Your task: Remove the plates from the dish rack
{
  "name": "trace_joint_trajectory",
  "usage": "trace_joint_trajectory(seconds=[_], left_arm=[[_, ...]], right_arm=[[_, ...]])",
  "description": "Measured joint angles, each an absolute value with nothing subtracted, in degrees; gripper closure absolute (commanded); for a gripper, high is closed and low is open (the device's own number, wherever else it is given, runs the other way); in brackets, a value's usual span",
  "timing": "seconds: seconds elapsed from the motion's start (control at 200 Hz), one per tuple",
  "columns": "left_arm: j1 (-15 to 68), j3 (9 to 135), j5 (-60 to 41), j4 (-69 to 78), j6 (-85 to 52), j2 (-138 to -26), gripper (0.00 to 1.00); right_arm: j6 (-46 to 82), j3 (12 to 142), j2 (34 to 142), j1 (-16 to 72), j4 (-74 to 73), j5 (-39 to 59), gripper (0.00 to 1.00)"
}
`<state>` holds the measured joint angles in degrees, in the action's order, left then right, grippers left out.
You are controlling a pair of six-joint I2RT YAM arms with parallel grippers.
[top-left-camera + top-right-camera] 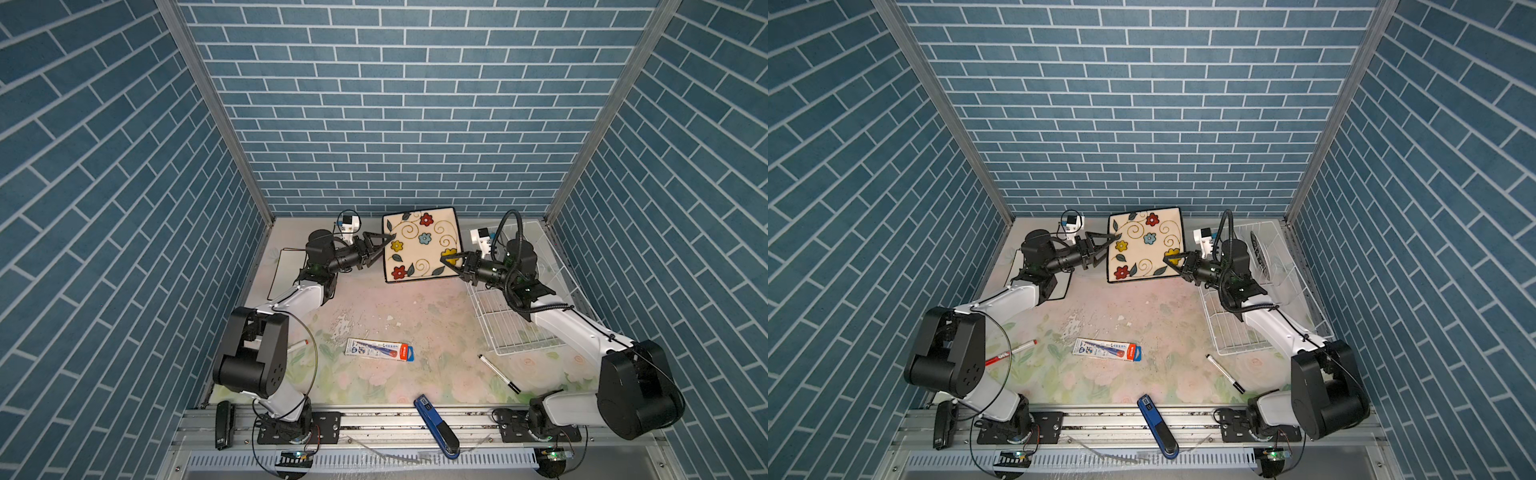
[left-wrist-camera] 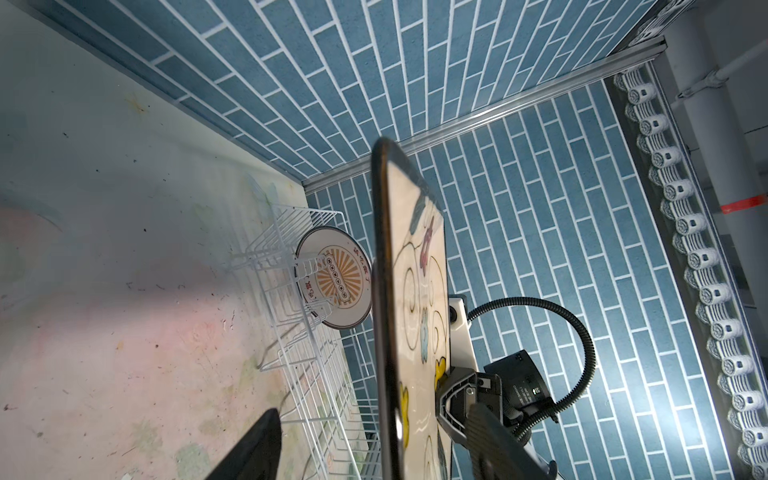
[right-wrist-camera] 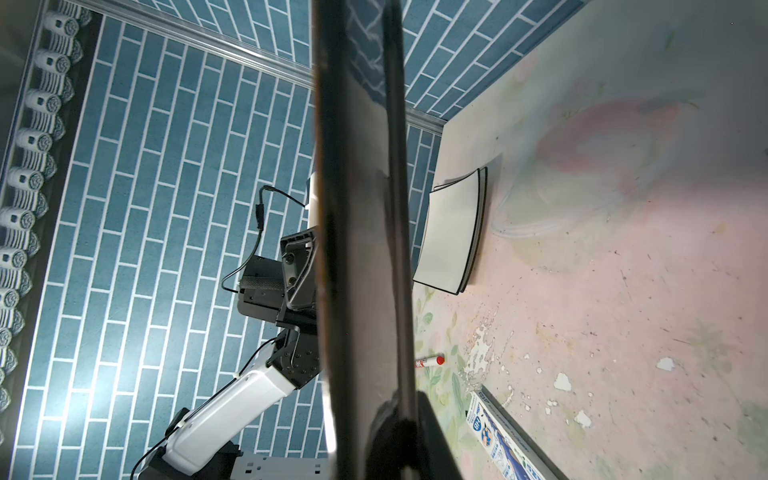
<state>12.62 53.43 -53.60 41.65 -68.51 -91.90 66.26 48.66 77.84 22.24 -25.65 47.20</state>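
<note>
The flowered plate [image 1: 419, 245] [image 1: 1144, 245] is square and cream, with a thin black rim, gold swirls and red, yellow and blue flowers. It hangs in the air above the far middle of the table [image 1: 395, 316], its painted face tilted up toward the top views. The right gripper [image 1: 449, 262] is clamped on the plate's right edge. The left gripper [image 1: 384, 248] has its fingers spread, one on each side of the left edge, and neither visibly presses on it. Both wrist views show the plate edge-on. In the right wrist view its dark, glossy underside fills the middle and hides part of the left gripper. The dish rack [image 1: 515, 328] [image 1: 1229, 332], made of white wire, sits at the table's right side, partly covered by the right arm. It holds a round plate [image 2: 332, 282] [image 1: 1260, 253] that stands on edge between the prongs at the far end. This plate is white with a dark rim and an orange sunburst centre, and its red lettering is too small to read. Two white square plates [image 3: 451, 232] [image 1: 286, 270] lie stacked flat at the table's far left, partly hidden by the left arm in the top views.
</note>
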Motion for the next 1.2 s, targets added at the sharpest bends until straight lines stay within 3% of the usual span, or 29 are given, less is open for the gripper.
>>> trace_joint_trajectory(seconds=[0.265,0.7,1.115,1.2], left_arm=[[14.0,53.5,-53.2,46.3,-71.9,-93.7,0.45],[14.2,53.5,-52.8,48.8,-74.0,-93.8,0.5],[14.3,53.5,-52.8,50.3,-75.5,-93.8,0.81],[14.3,53.4,-52.6,50.1,-76.5,-93.8,0.94]], right_arm=[[67.8,48.7,77.9,22.5,-28.9,47.5,1.0],[68.9,48.7,79.6,23.4,-29.6,48.1,1.0],[69.2,48.7,79.9,24.1,-29.6,48.9,1.0],[68.6,48.8,79.9,24.1,-29.7,49.0,1.0]])
